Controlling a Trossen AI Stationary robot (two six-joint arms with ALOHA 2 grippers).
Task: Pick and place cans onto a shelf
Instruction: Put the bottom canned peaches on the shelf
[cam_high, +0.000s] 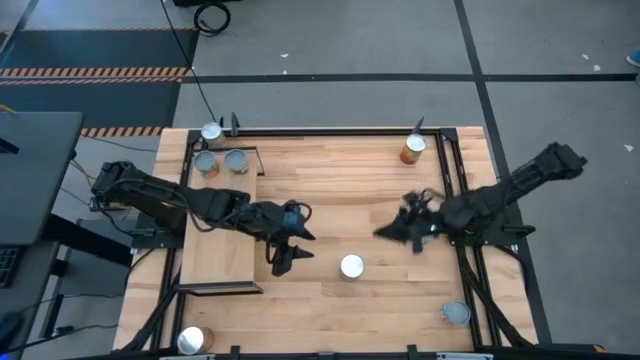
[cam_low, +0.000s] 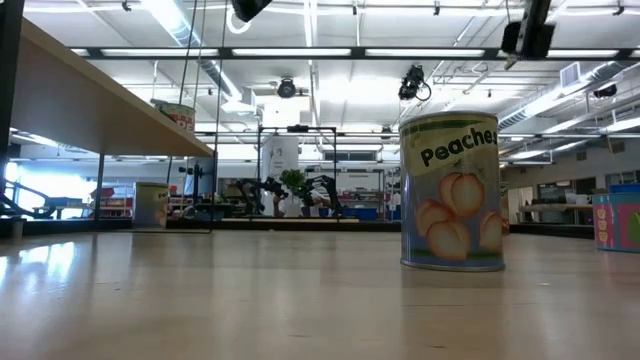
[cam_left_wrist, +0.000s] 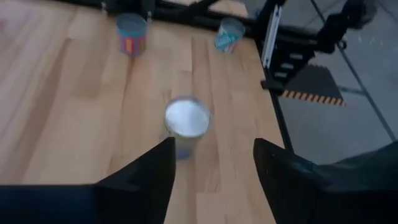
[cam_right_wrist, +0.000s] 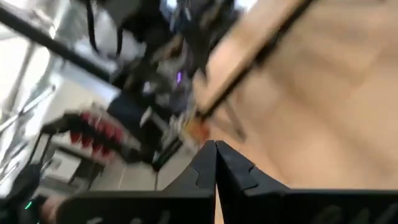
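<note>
Left gripper (cam_high: 290, 262) hangs over the table (cam_high: 340, 190) just off the shelf (cam_high: 215, 250), fingers (cam_left_wrist: 155, 171) apart and empty, a white-topped can (cam_high: 351, 266) just beyond them; right gripper (cam_high: 385, 232) is closed on nothing near mid-table; two cans (cam_high: 220, 162) stand on the shelf's far end; low view shows a can (cam_low: 451, 191) labelled "Peache" with painted peaches

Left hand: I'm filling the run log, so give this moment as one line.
left hand: open, empty, facing white-topped can | right hand: shut, empty | shelf: two cans at its far end
</note>
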